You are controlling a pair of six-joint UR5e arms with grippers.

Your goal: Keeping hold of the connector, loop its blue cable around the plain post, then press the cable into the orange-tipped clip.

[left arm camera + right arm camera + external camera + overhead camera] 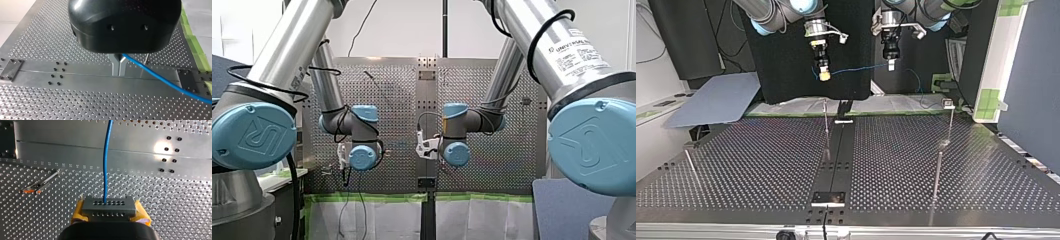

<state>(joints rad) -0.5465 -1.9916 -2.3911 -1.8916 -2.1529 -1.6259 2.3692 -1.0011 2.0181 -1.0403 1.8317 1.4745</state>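
In the right wrist view my right gripper (108, 216) is shut on the grey connector (108, 206), with a yellow pad on each side of it. The blue cable (107, 157) leaves the connector and runs straight ahead over the plate. My left gripper (118, 67) has its metal fingers shut on the blue cable (160, 80), which trails off to one side. In the top view both grippers hang high above the table, my right gripper (824, 75) and my left gripper (890, 62), with the cable (856, 69) strung between them. The orange-tipped clip (33, 188) stands on the table, well away from my right gripper. The clip's thin post (826, 127) rises mid-table.
The perforated table (761, 165) has a dark centre strip (836, 160) with a small plate (828, 198) at its near end. Other thin posts stand at the top view's right (937, 175) and left (691, 165). A post with a small head (949, 106) stands at the far right.
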